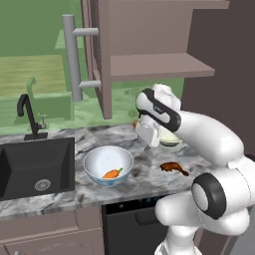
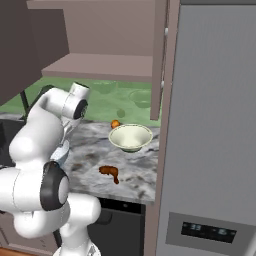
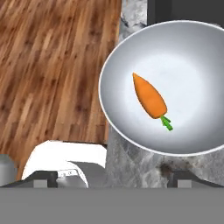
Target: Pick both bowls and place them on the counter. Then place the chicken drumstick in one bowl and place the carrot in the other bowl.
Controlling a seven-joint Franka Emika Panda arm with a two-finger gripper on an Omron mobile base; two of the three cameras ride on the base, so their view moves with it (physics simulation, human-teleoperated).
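While the gripper (image 1: 148, 141) hangs above the counter (image 1: 64, 199) with its jaws spread wide and nothing between them, the carrot (image 1: 112, 174) lies inside the deep white bowl with blue pattern (image 1: 108, 166), orange body across the pale floor of the bowl, green tip toward the rim. From the hand view the carrot (image 3: 150, 99) sits near the middle of that bowl (image 3: 131, 57), loose, touching no finger; the two dark fingertips (image 3: 185, 178) show low in that view, well apart.

Deep bowl stands on the marbled counter just right of the black sink (image 1: 35, 167), near the front edge. Black faucet (image 1: 29, 117) behind the sink.

Chicken drumstick (image 1: 174, 168) lies bare on the stone (not in any bowl), right of the deep bowl and apart from it. In the right base view the drumstick (image 2: 110, 173) lies in front of the shallow cream bowl (image 2: 130, 137), a gap between them. That cream bowl stands upright on the counter toward the back, inside bare. A small round orange fruit (image 2: 115, 123) sits just behind its left rim.

Open cabinet shelf (image 1: 154, 66) overhead; cabinet door (image 1: 94, 55) swung out, long grey handle (image 1: 73, 57) upright.
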